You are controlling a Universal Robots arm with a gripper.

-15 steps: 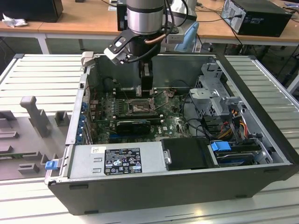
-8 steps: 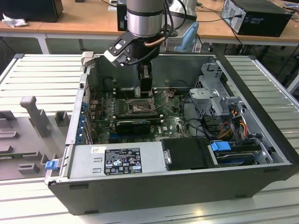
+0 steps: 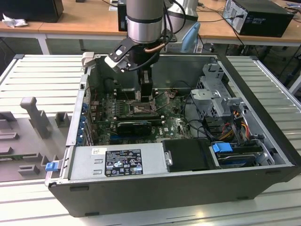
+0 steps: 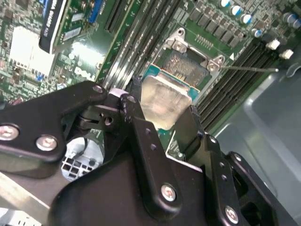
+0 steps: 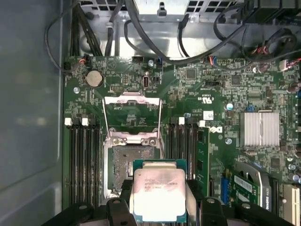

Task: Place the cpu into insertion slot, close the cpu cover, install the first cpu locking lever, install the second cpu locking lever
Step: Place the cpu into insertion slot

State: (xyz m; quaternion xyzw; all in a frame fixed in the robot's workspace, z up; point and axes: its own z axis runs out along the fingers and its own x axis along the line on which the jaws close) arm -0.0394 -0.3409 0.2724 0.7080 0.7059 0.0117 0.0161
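Observation:
My gripper (image 5: 159,203) is shut on the cpu (image 5: 159,188), a pale silver square chip with a green edge, one black finger (image 5: 126,197) on each side. In the second wrist view the cpu (image 4: 164,100) hangs just above the green motherboard, overlapping one corner of the insertion slot (image 4: 184,66). The insertion slot (image 5: 123,170) shows its dark centre uncovered. The cpu cover (image 5: 131,112) is swung open and lies back beyond the slot. A thin lever wire (image 4: 249,69) sticks out beside the socket. In the exterior view the gripper (image 3: 145,98) reaches down into the open computer case.
Long black memory slots (image 5: 84,155) flank the socket on both sides. A finned heat sink (image 5: 256,128) and black cables (image 5: 155,49) sit nearby. The case walls (image 3: 263,108), a drive cage (image 3: 214,94), a power supply (image 3: 117,162) and a black card (image 3: 134,126) ring the board.

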